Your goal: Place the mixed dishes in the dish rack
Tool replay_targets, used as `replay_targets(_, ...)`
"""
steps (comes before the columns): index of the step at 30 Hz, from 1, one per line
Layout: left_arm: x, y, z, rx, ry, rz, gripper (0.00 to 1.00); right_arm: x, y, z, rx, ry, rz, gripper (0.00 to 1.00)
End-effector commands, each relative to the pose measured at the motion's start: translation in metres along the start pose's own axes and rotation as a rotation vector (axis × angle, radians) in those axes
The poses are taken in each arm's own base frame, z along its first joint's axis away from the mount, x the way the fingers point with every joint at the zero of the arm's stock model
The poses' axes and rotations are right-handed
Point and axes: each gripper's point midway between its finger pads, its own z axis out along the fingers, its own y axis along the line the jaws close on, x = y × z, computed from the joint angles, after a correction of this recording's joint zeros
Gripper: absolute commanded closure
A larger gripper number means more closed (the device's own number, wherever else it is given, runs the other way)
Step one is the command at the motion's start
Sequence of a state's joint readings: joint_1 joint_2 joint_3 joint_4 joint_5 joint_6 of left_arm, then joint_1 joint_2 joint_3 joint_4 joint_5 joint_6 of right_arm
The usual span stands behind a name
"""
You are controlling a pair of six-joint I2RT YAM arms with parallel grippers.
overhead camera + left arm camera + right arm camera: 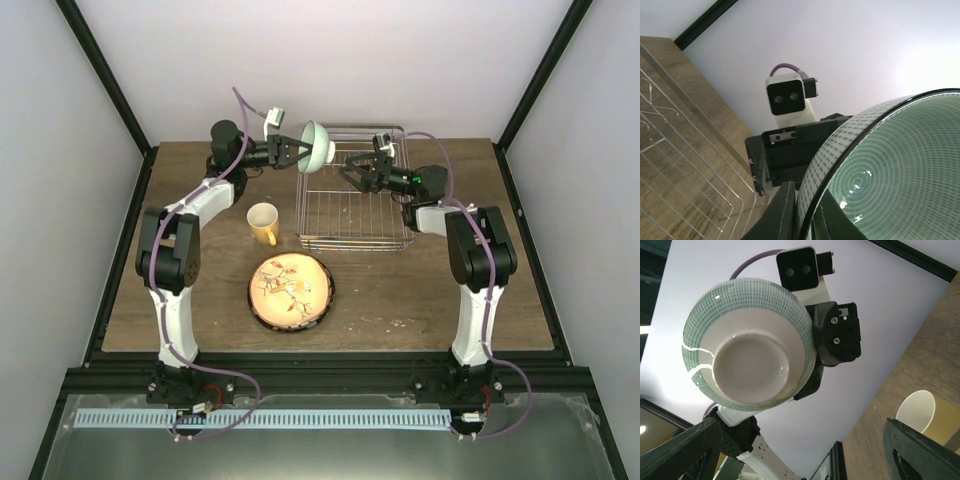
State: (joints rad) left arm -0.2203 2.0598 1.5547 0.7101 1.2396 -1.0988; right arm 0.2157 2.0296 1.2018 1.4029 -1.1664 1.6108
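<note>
The bowl [318,145] is pale teal with fine green checks and a white base. The mug [263,222] is yellow; the plate [291,292] is orange-cream with branch sprigs and a dark rim.

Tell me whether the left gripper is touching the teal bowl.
Touching. The left wrist view shows the left gripper pinching the teal bowl by its rim.

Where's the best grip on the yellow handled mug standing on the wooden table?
Probably the rim wall of the yellow handled mug, coming from straight above with one pincer finger inside. It stands upright with its mouth open to the top.
</note>
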Motion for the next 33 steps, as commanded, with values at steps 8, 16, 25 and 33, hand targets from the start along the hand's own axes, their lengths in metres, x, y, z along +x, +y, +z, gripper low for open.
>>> replay_targets(8, 0.011, -0.023, 0.012, 0.088, 0.012, 0.062, 1.0, -0.015, 0.043, 0.016, -0.176, -0.033, -0.094, 0.11)
replay_targets(16, 0.019, -0.012, 0.017, 0.071, 0.029, 0.047, 1.0, -0.007, 0.046, 0.029, -0.198, -0.001, -0.082, 0.1)
replay_targets(25, 0.028, 0.001, 0.022, 0.039, 0.042, 0.043, 1.0, -0.007, 0.053, 0.033, -0.205, 0.008, -0.09, 0.1)
replay_targets(33, 0.027, 0.011, 0.024, 0.032, 0.037, 0.033, 1.0, -0.006, 0.059, 0.033, -0.206, 0.017, -0.094, 0.1)
